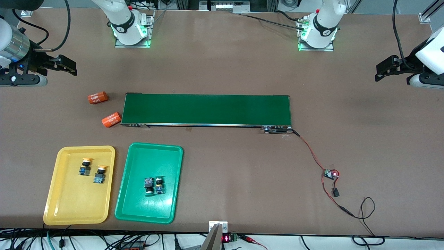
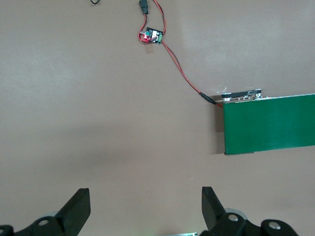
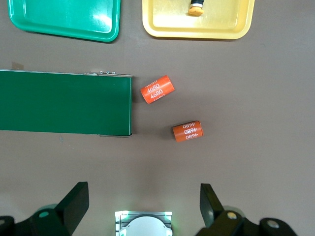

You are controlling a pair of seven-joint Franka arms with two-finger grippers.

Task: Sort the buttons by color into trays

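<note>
The yellow tray (image 1: 76, 205) holds two yellow-capped buttons (image 1: 85, 166) (image 1: 100, 174). Beside it, the green tray (image 1: 145, 208) holds two green-capped buttons (image 1: 149, 185) (image 1: 159, 185) lying close together. My right gripper (image 1: 73, 66) is open and empty, up in the air over the right arm's end of the table. My left gripper (image 1: 378, 72) is open and empty over the left arm's end. The right wrist view shows its open gripper (image 3: 142, 201), the edges of both trays (image 3: 64, 19) (image 3: 162, 19) and one yellow-capped button (image 3: 197, 7). The left wrist view shows its open gripper (image 2: 146, 206) over bare table.
A long dark-green conveyor belt (image 1: 207, 109) lies across the middle. Two orange cylinders printed 4680 (image 1: 98, 98) (image 1: 111, 119) lie at its right-arm end. A red-black cable runs from the belt to a small controller board (image 1: 330, 174) near the left arm's end.
</note>
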